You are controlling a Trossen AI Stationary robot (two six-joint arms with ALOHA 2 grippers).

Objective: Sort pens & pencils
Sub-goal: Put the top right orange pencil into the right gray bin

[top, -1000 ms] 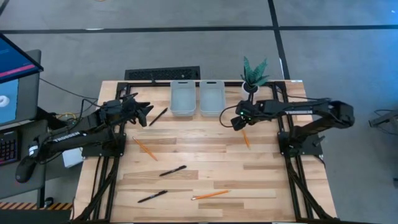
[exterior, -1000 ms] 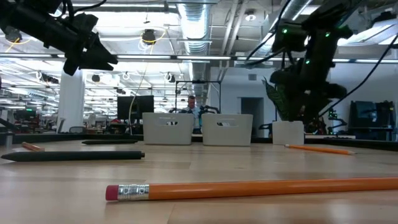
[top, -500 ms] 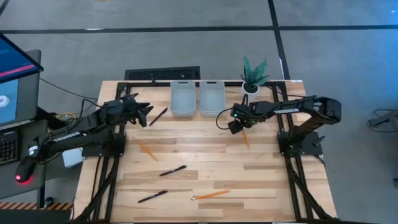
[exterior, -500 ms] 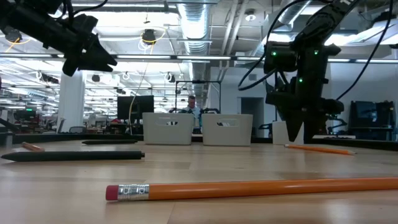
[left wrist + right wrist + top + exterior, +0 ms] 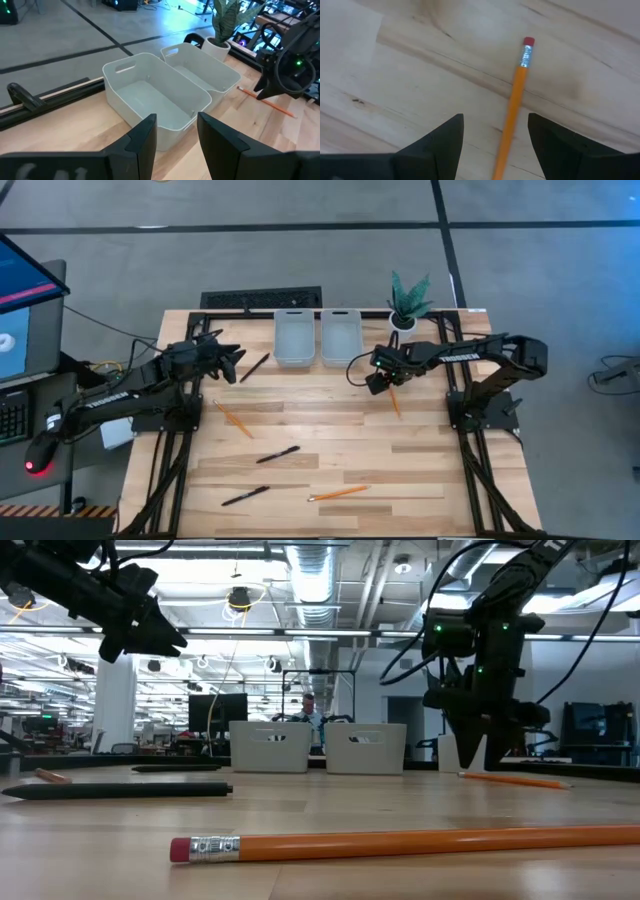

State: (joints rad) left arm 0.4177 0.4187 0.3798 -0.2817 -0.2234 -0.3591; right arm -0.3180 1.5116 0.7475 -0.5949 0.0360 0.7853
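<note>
The right gripper (image 5: 495,135) hangs over a pencil (image 5: 512,105) with its jaws wide apart and empty, the orange shaft running up between the two fingers (image 5: 440,145) and its eraser end pointing away from the wrist. The pencil's long axis looks roughly in line with the gap, so the fingers would close across its width; it lies flat on the table (image 5: 420,470), untouched. From above, the same gripper (image 5: 380,380) sits at the pencil's (image 5: 396,402) end nearest the trays, the rest of the shaft trailing toward the table's near edge. The two grey trays (image 5: 317,338) stand just beyond the gripper, both appearing empty.

The left gripper (image 5: 228,365) waits raised, jaws part open and holding nothing, pointed at the trays, with a pen (image 5: 255,367) close beside it toward the trays. The right arm is clearly the nearer one to this pencil. Farther out, another pencil (image 5: 233,419) lies below the left gripper, and two pens (image 5: 277,454) (image 5: 244,496) and a third pencil (image 5: 338,493) rest near the front edge, all still unsorted.
</note>
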